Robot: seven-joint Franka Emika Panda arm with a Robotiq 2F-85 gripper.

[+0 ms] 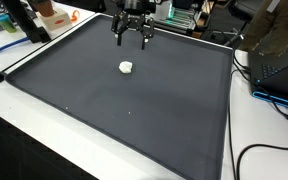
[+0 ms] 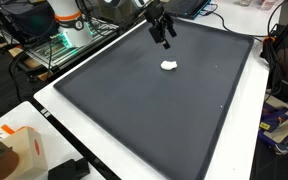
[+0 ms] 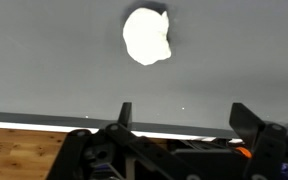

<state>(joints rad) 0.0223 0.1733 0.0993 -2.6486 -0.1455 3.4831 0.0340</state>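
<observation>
White lump sits upper-middle on the dark mat, roundish, perhaps crumpled paper; it's too small to tell. Just right of it and higher in frame, the gripper hangs with jaws spread wide, holding nothing. In the wrist view the lump lies ahead, slightly left of the midline between the fingers.

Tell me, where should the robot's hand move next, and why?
Probably across the dark mat until it hangs right over the white lump. The hand is open and empty, and the lump lies apart from it, untouched.
</observation>
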